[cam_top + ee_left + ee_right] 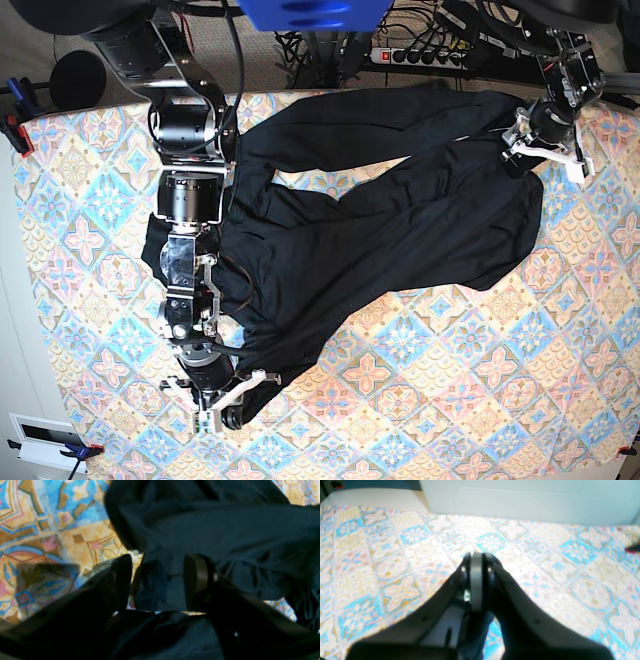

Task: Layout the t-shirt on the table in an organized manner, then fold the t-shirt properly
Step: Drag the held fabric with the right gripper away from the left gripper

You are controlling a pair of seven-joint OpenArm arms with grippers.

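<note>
Black t-shirt point(400, 215) sprawls crumpled across the counter point(480, 400).
Right gripper point(228, 400) jaws clamp its near-left hem; left gripper point(535, 145) jaws stand apart over fabric, far-right.

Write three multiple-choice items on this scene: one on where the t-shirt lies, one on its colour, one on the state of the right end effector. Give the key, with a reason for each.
1. Where does the t-shirt lie on the table in the base view?
A. Stretched between the two arms, from top right to lower left
B. Folded square in the lower right corner
C. Hanging off the bottom edge

2. What colour is the t-shirt?
A. White
B. Black
C. Red

3. How does the right end effector stand?
A. Wide open above bare cloth
B. Shut, with dark fabric below its fingers
C. Out of every view

Key: 1 A, the garment runs from the left end effector at top right down to the right one at lower left. 2 B, it is plain black in the base view. 3 B, the right wrist view shows the pads pressed together.
</note>
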